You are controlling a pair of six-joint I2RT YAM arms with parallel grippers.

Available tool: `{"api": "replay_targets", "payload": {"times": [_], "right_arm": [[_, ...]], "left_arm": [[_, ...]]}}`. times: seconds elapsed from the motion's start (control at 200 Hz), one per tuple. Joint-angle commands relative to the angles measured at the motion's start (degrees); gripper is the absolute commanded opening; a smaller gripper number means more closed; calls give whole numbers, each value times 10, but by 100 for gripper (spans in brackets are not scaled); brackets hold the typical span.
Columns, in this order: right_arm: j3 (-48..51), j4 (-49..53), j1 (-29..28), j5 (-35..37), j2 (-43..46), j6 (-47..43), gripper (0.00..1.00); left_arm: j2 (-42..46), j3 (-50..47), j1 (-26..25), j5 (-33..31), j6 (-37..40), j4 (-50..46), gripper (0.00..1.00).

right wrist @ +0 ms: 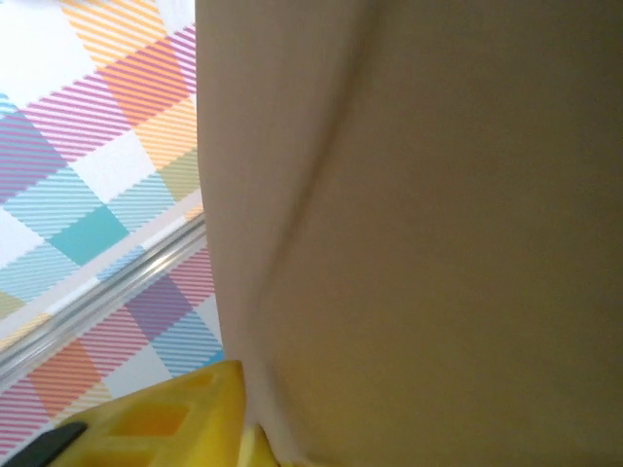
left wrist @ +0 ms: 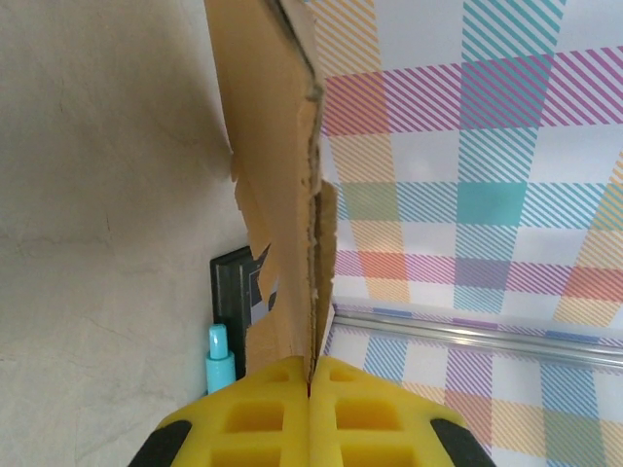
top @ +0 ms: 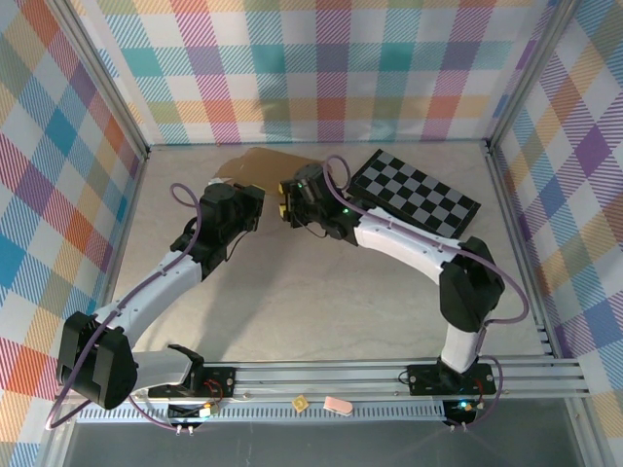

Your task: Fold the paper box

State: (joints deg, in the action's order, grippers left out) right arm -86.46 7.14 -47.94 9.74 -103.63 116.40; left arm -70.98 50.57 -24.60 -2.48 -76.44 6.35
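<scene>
Left hand [left wrist: 310, 381] pinches paper box [left wrist: 277, 175] edge, box projecting ahead.

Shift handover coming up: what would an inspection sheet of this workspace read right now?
Surface: beige table, no spills seen.
Job's things: paper box, brown cardboard at the far middle.
Clutter: checkered board far right; yellowish piece and pink piece on the front rail.
Grippers: left gripper jaws shut on the box's edge; right gripper against the cardboard, jaws unclear.
Cables: purple cables along both arms.
Surroundings: plaid walls on three sides.
</scene>
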Motion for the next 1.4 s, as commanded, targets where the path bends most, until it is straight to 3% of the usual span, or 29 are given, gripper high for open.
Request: {"api": "replay_targets", "payload": {"times": [0.0, 0.09, 0.12, 0.17, 0.205, 0.245, 0.295, 0.41, 0.495, 0.695, 0.9, 0.98, 1.095, 1.25, 1.395], "right_arm": [[-33, -13, 2, 7, -19, 5, 31], [-40, 2, 5, 20, -12, -6, 8], [-46, 14, 9, 23, -7, -20, 0], [-66, 53, 15, 25, 2, -43, 0], [-78, 77, 20, 24, 9, -60, 0], [-87, 90, 25, 20, 17, -80, 0], [-103, 118, 33, 7, 26, -100, 0], [-155, 203, 41, -17, 44, -140, 0], [-187, 259, 43, -34, 60, -151, 0], [-327, 481, 43, -70, 78, -159, 0], [-472, 706, 43, -91, 72, -90, 0], [-435, 678, 52, -87, 72, -81, 0], [-322, 531, 78, -123, 43, -67, 0], [-324, 452, 107, -150, -50, -111, 0], [-284, 396, 124, -167, -75, -128, 0]], "left_arm": [[22, 5, -3, 9, 13, 18, 0], [32, 7, -4, 7, 24, 3, 2], [40, 16, -4, 3, 34, -15, 15], [55, 42, -4, -10, 62, -65, 50], [64, 71, -3, -22, 90, -109, 65], [71, 113, -4, -35, 123, -170, 90], [73, 175, -4, -65, 163, -262, 100], [73, 298, -4, -178, 207, -445, 99], [72, 350, 2, -235, 237, -493, 97], [50, 381, 71, -185, 243, -515, 90], [17, 412, 105, -133, 230, -551, 87], [6, 411, 110, -113, 231, -554, 87], [-6, 400, 113, -75, 237, -558, 84], [-8, 363, 119, -7, 292, -546, 72], [16, 296, 121, 81, 332, -517, 61]]}}
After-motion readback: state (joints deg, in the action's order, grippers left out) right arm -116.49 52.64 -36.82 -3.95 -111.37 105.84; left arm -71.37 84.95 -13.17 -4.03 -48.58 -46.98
